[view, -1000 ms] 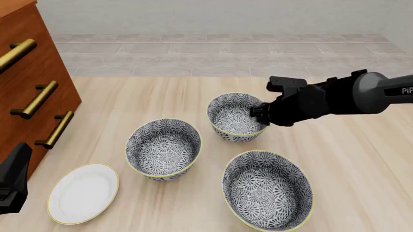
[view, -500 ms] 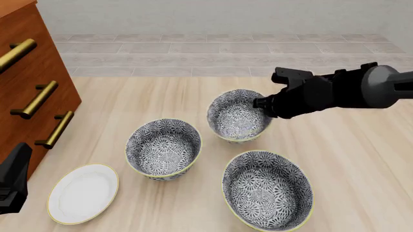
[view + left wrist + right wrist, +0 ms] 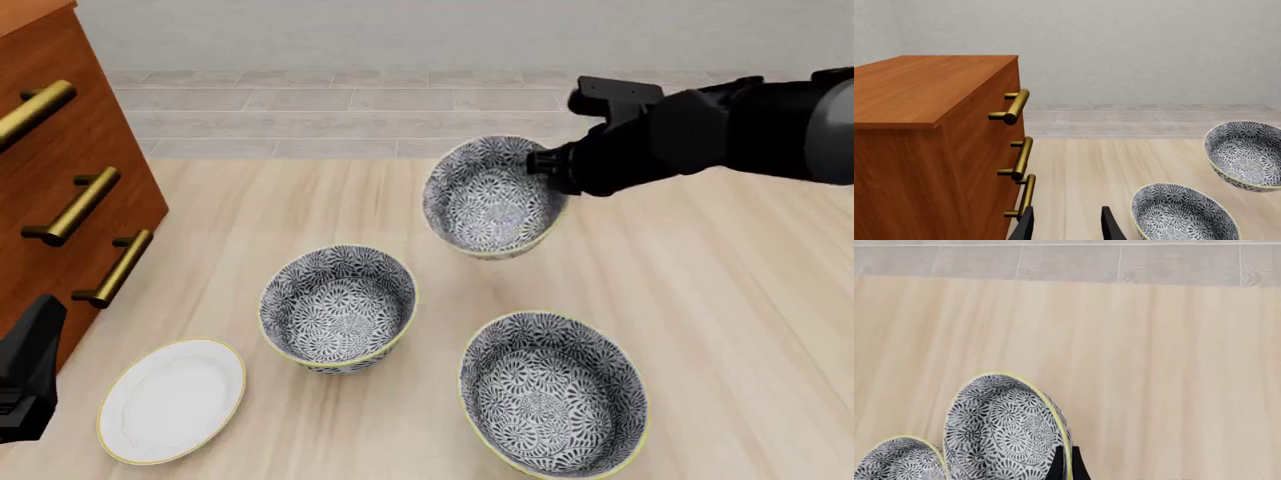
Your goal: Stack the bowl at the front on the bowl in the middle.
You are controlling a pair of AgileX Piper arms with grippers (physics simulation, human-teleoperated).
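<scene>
Grey-floral bowl at the back (image 3: 491, 200) aloft, rim clamped in right jaws | step: carry — next: centre over bowl in the middle (image 3: 338, 308), lower | left jaws apart

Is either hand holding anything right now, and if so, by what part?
The right hand holds a patterned bowl by its yellow rim, lifted off the table and tilted. The left hand is open and holds nothing.
</scene>
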